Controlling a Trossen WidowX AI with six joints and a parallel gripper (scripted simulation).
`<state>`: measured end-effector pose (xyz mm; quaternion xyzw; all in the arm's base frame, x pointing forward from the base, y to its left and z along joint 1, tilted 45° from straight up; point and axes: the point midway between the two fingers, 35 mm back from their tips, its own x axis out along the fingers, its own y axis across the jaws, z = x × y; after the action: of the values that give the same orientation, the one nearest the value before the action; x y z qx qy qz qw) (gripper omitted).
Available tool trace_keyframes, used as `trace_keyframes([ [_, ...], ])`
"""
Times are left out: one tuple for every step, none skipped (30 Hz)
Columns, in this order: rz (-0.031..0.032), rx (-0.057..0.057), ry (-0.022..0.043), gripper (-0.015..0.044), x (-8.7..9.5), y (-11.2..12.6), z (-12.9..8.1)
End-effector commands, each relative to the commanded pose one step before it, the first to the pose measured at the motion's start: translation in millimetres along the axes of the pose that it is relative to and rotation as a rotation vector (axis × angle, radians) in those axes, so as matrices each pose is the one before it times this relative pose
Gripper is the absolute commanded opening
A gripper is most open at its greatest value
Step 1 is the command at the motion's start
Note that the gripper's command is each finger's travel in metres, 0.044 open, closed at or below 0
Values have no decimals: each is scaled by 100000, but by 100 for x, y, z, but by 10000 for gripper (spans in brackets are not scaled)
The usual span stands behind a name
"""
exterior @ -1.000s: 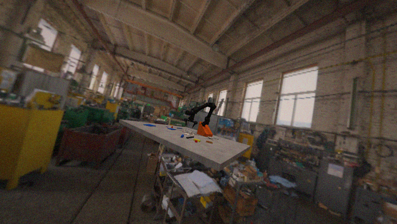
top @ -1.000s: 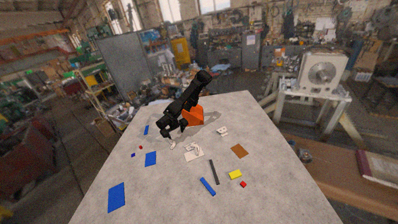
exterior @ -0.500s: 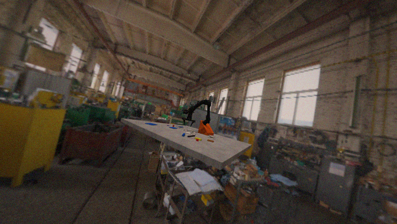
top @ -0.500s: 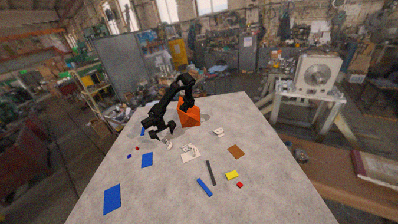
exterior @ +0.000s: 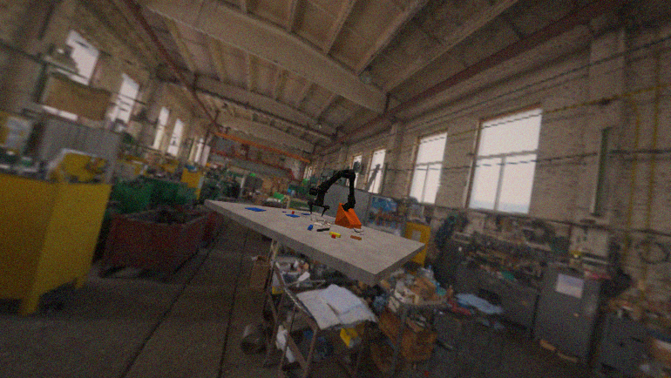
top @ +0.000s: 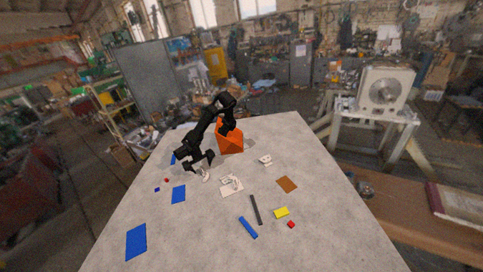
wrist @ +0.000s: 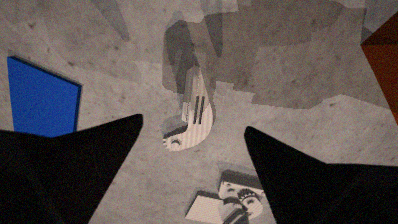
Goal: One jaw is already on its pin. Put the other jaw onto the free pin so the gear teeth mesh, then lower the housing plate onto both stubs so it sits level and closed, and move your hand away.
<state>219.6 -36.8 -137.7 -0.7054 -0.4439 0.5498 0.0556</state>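
1. Shows mottled grey across the table (top: 207, 261) (exterior: 376, 258) (wrist: 145, 192).
2. Wears fine pale stripes on the loose jaw (top: 205, 176) (wrist: 203, 131), left.
3. Glows orange at the arm's base (top: 231, 145) (exterior: 346, 219) (wrist: 388, 62), far.
4. Turns brown on the right-hand panel (top: 286, 183) (exterior: 355, 238).
5. Stays plain yellow on the near-right block (top: 280, 212) (exterior: 335, 234).
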Motion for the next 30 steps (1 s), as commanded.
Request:
trace_keyframes([
  [-928, 680, 290, 440, 843, -254, 57],
  [-1, 1, 3, 440, 165, 2, -3],
  [-3, 1, 3, 440, 165, 1, -3],
  [-4, 1, 4, 440, 165, 0, -2],
  [-5, 0, 4, 440, 164, -1, -2],
  [-7, 0, 5, 440, 164, -3, -1],
  [-8, 0, 5, 440, 163, -4, -1],
  [-9, 0, 6, 440, 163, -5, 0],
  [-11, -1, 6, 440, 163, -6, 0],
  [-12, -1, 7, 440, 162, -7, 1],
  [-13, -1, 7, 440, 162, -8, 1],
  [-15, -2, 8, 440, 162, -9, 2],
  [-16, -2, 8, 440, 162, -10, 2],
  [-18, -2, 9, 440, 161, -11, 3],
  [-19, -2, 9, 440, 161, -12, 4],
  [-20, -3, 9, 440, 160, -13, 4],
  [-22, -3, 10, 440, 160, -14, 5],
  [-23, -3, 10, 440, 159, -15, 5],
  [-24, -3, 11, 440, 159, -16, 6],
  [-26, -3, 11, 440, 158, -17, 6],
  [-21, -3, 9, 440, 126, -14, 5],
  [-13, -2, 5, 440, 75, -9, 3],
  [-5, -1, 2, 440, 25, -3, 1],
  [0, 0, 0, 440, 0, 0, 0],
  [0, 0, 0, 440, 0, 0, 0],
  [0, 0, 0, 440, 0, 0, 0],
  [0, 0, 0, 440, 0, 0, 0],
  [0, 0, 0, 440, 0, 0, 0],
  [0, 0, 0, 440, 0, 0, 0],
  [0, 0, 0, 440, 0, 0, 0],
])
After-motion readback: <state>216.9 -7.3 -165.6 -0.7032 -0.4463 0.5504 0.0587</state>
